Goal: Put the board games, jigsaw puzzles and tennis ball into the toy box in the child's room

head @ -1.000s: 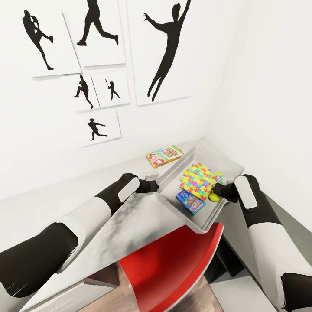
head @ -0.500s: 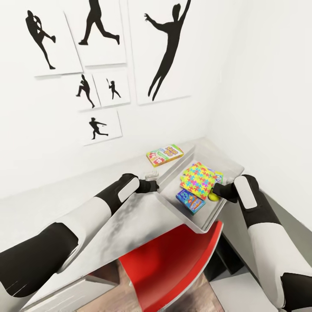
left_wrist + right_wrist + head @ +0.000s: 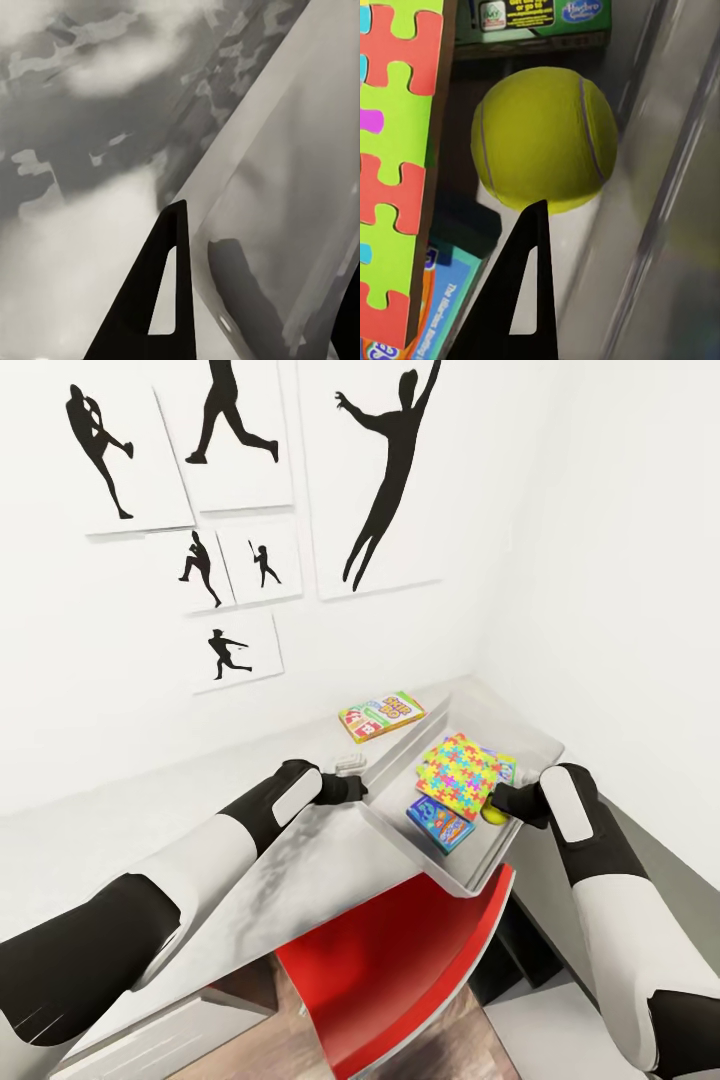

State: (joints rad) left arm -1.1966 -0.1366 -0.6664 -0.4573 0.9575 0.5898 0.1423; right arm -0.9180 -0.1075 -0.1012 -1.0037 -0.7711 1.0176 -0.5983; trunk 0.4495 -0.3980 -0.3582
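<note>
The light grey toy box (image 3: 500, 722) sits tilted at the table's (image 3: 80, 830) right end, reaching out past the edge. It holds a bright jigsaw puzzle (image 3: 458, 772), a blue board game (image 3: 440, 825), a green board game (image 3: 506, 765) and the tennis ball (image 3: 492, 815). Another board game (image 3: 380, 717) lies on the table behind the box. My left gripper (image 3: 352, 788) is shut on the box's left wall, with one finger (image 3: 161, 300) outside it. My right gripper (image 3: 500, 800) grips the right wall, finger (image 3: 529, 285) beside the ball (image 3: 544, 146) and puzzle (image 3: 397, 150).
A red chair (image 3: 400, 960) stands under the box and the table's edge. White walls with black baseball-player silhouettes (image 3: 385, 470) close in behind and to the right. A small pale object (image 3: 347, 764) lies on the table by my left gripper.
The whole picture has shifted slightly, so the camera moved. Both arms, the box and its contents keep their places relative to each other.
</note>
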